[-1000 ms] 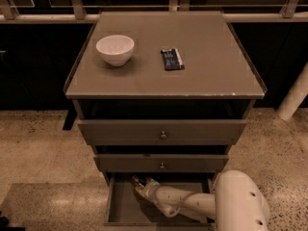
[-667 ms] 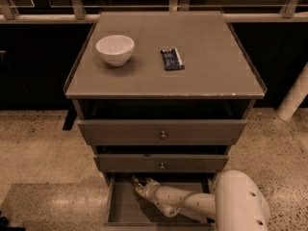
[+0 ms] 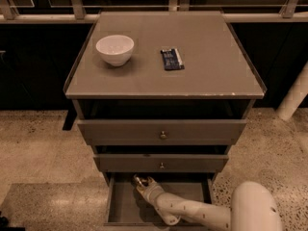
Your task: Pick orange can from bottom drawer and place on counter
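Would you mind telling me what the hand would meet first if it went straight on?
The hand, low in the bottom drawer, points toward the drawer's back. The orange can lies right at its tip, so probably that first; depth is unclear.

**Orange can (image 3: 138, 180) at the back of the open bottom drawer (image 3: 124, 207)**

The bottom drawer stood pulled out, its plain grey-brown floor showing. The orange can sat at the drawer's back, left of centre, and only a small shiny gold-brown part of it showed. My gripper (image 3: 146, 186) was down inside the drawer, right against the can. The counter (image 3: 211, 73) lay flat above, square and grey-brown, its front edge slightly chipped.
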